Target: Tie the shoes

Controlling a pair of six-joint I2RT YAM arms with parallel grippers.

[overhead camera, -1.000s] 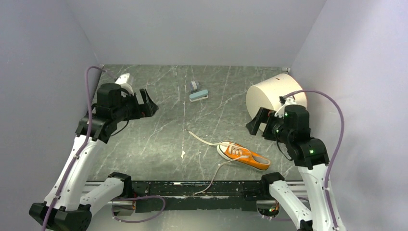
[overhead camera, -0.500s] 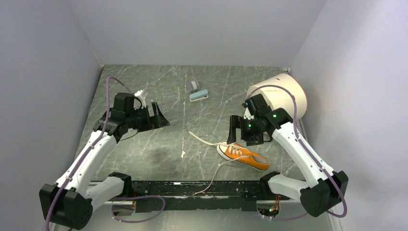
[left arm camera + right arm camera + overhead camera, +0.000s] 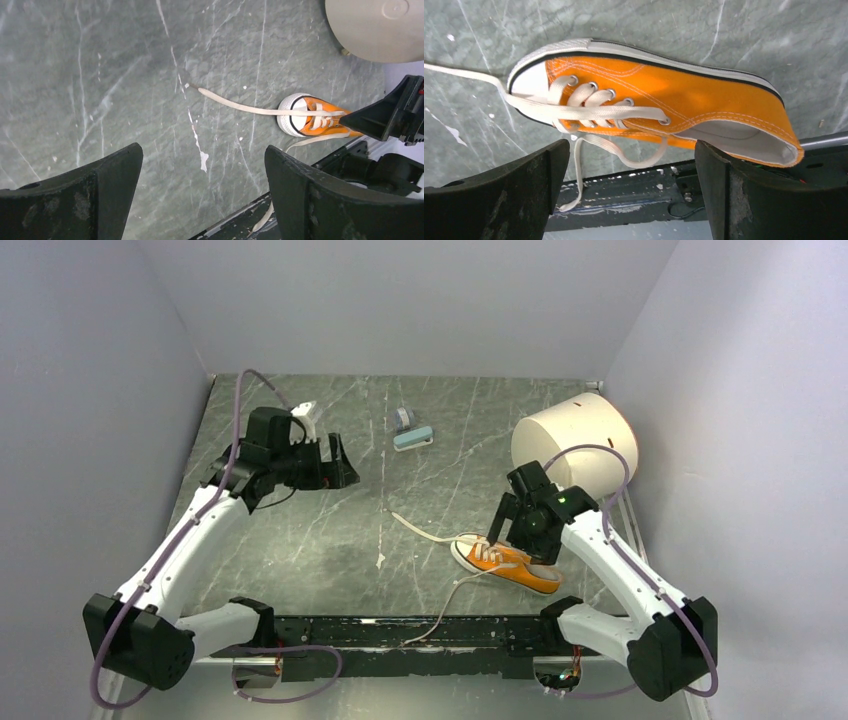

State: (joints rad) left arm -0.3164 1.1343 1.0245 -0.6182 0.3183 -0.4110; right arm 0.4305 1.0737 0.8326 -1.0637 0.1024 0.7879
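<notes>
At the table's near right: orange sneaker [image 3: 505, 565] sits beside the front rail [image 3: 400, 632], toe toward the middle.
Laces: untied. The far lace end [image 3: 420, 528] trails across the table [image 3: 300, 540] toward its centre, and the near lace end [image 3: 448, 602] runs over the rail.
Step in hand: approach, as I judge it, with no knot begun.
Right gripper [image 3: 500, 528]: hovers just above the laced toe, fingers spread wide, holding nothing.
Left gripper [image 3: 335, 455]: well apart at the far left over bare table, fingers spread wide, empty.
Next move: each gripper likely needs one lace end. The flat lace calls for a low, exact pinch.
</notes>
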